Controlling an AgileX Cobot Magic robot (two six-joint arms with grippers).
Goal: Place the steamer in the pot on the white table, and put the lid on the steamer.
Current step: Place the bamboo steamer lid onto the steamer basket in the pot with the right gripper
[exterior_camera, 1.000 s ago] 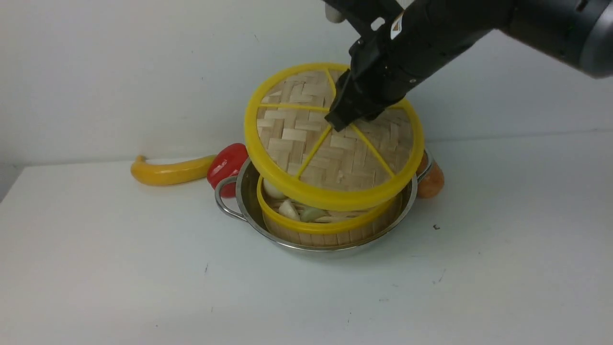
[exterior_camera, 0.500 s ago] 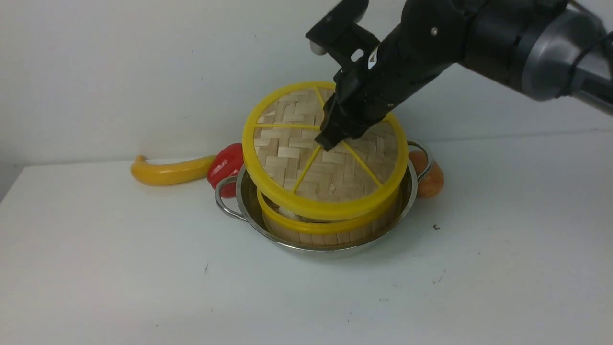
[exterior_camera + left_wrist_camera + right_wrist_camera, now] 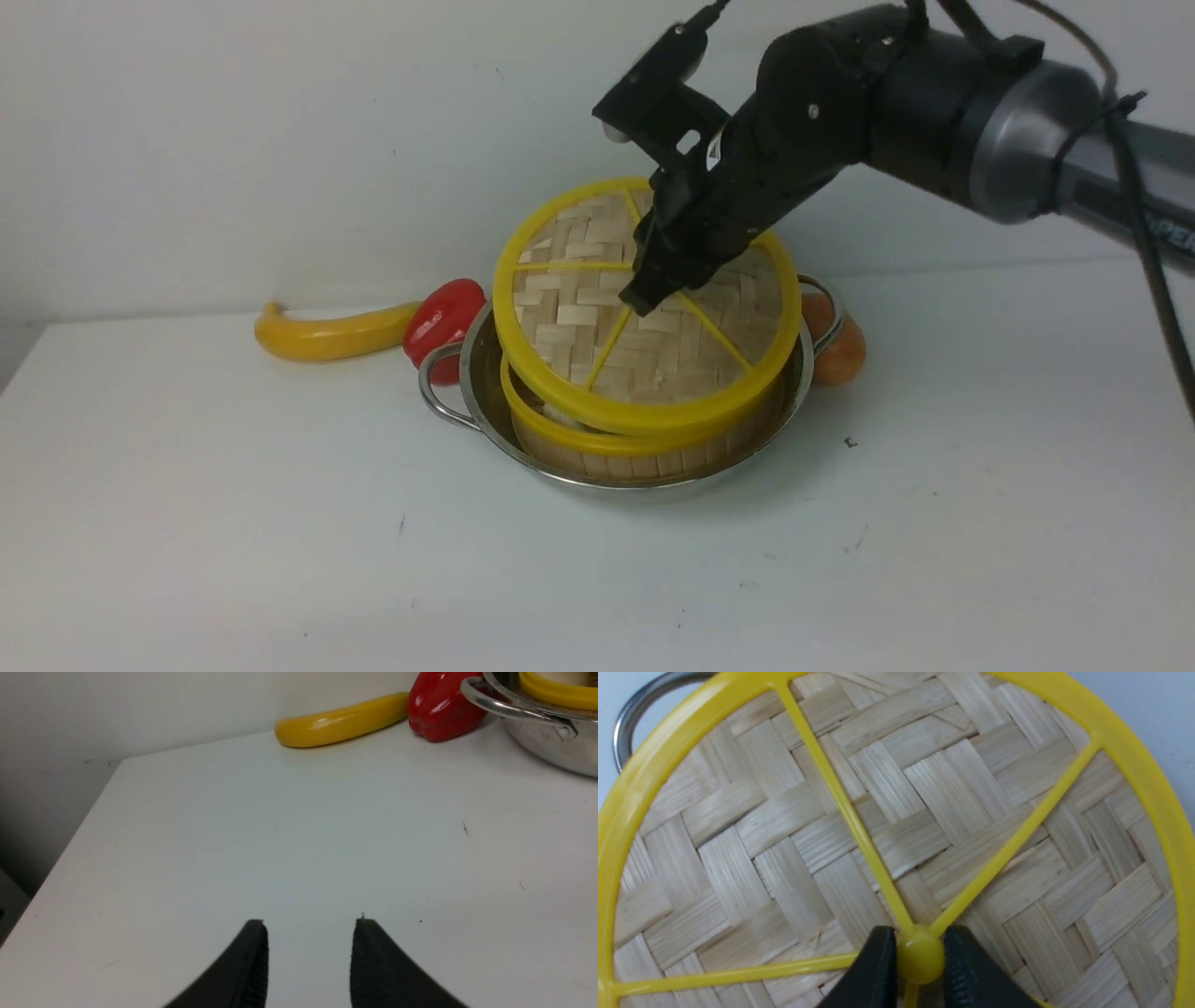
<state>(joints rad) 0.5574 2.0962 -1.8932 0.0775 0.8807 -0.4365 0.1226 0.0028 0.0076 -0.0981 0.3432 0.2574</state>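
White table [image 3: 233, 523], plain wall behind. The steamer [image 3: 635, 457] sits in the pot [image 3: 481, 369]. Right gripper [image 3: 642, 297] pinches the lid [image 3: 579, 327] by its centre knob [image 3: 920, 955] — lid tilted just over the steamer. Left gripper [image 3: 310, 926] hangs part-open above the table — holding nothing.

Our right gripper [image 3: 644, 301] gripped the lid [image 3: 579, 313] at its centre and held it tilted over the steamer [image 3: 644, 455], which sat inside the pot [image 3: 446, 397] on the table [image 3: 280, 541]. The lid's left side stood higher, leaving a gap. We saw a banana [image 3: 327, 334] and a red pepper [image 3: 443, 319] behind the pot's left handle, and an orange fruit [image 3: 843, 353] by its right.
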